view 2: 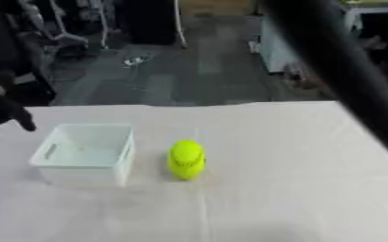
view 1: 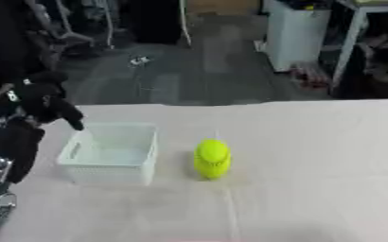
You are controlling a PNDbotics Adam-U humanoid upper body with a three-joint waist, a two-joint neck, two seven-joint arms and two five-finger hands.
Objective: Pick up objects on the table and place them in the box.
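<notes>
Hovering at the frame's left, above the box's [view 1: 110, 152] far-left corner, the left robot hand [view 1: 52, 105] is hanging released; a yellow-green object [view 1: 211, 158] is sitting just right of the box.

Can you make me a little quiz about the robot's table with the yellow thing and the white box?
1. True or false: the yellow-green object already lies inside the white box.
2. Which hand hangs near the box's far left corner? A) the robot's left hand B) the robot's right hand C) a person's bare hand
3. Fill in the gap: on the table, the yellow-green object stands to the ____ of the box.

Key:
1. False. It stands on the table beside the box, apart from it.
2. A. The black left hand comes in from the left side of the view.
3. Right.
</notes>
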